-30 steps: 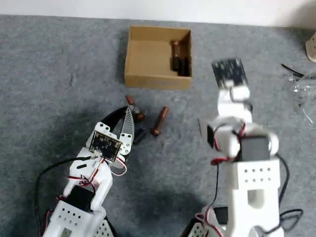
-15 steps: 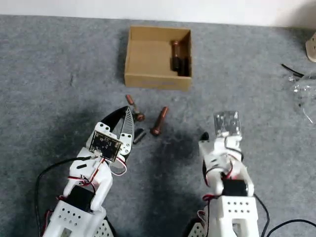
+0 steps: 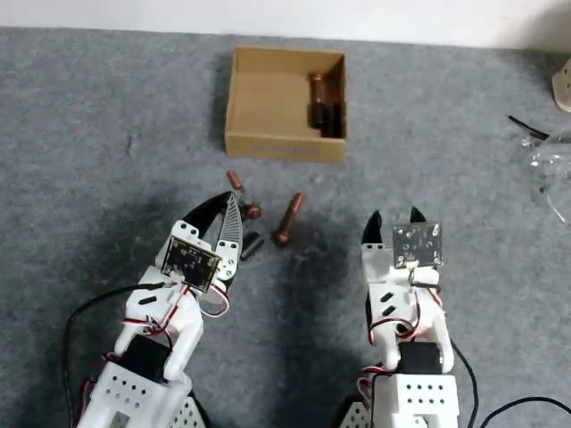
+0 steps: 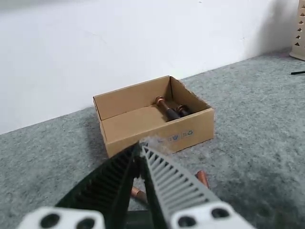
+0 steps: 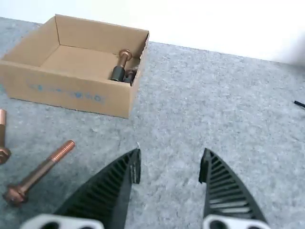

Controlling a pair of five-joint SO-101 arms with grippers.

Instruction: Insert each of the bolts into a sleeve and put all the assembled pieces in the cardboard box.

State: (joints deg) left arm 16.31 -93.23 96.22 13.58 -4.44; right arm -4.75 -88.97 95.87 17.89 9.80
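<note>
The cardboard box (image 3: 284,147) stands at the back of the grey carpet, with assembled bolt-and-sleeve pieces (image 3: 319,101) against its right wall. In front of it lie two copper bolts (image 3: 288,218) (image 3: 241,194) and a black sleeve (image 3: 251,245). My left gripper (image 3: 232,201) is shut with nothing in it, its tip beside the left bolt. To the right of the bolts, my right gripper (image 3: 393,219) stands open over bare carpet. The right wrist view shows its open fingers (image 5: 170,164), a bolt (image 5: 38,172), the box (image 5: 62,90) and the assembled pieces (image 5: 121,67). The left wrist view looks past the shut fingers (image 4: 141,147) at the box (image 4: 162,136).
Loose wires (image 3: 540,147) and a pale object (image 3: 562,85) lie at the far right edge. A white wall runs along the back of the carpet. Open carpet stretches left of the box and between the two arms.
The right arm has drawn back from beside the box toward its base and come down low, its gripper now open near the bolts. The left arm has not moved.
</note>
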